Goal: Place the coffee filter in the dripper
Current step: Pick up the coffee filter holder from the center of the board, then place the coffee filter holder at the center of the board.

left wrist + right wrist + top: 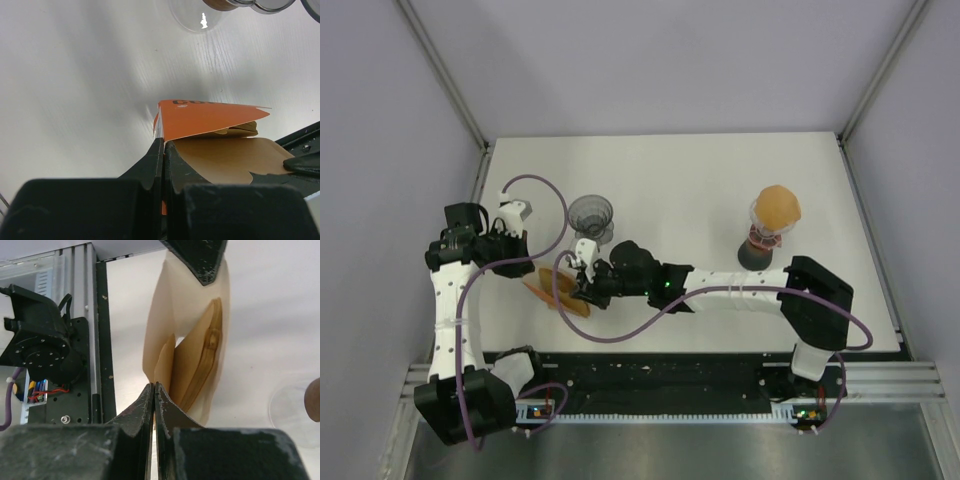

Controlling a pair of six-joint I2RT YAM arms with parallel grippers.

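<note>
Left jaws clamp the orange packet (210, 120); right jaws apparently pinch the coffee filter (165, 362).

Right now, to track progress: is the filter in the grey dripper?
No, the dripper holds nothing brown; the filter is pinched in the right pincer, off to one side.
</note>
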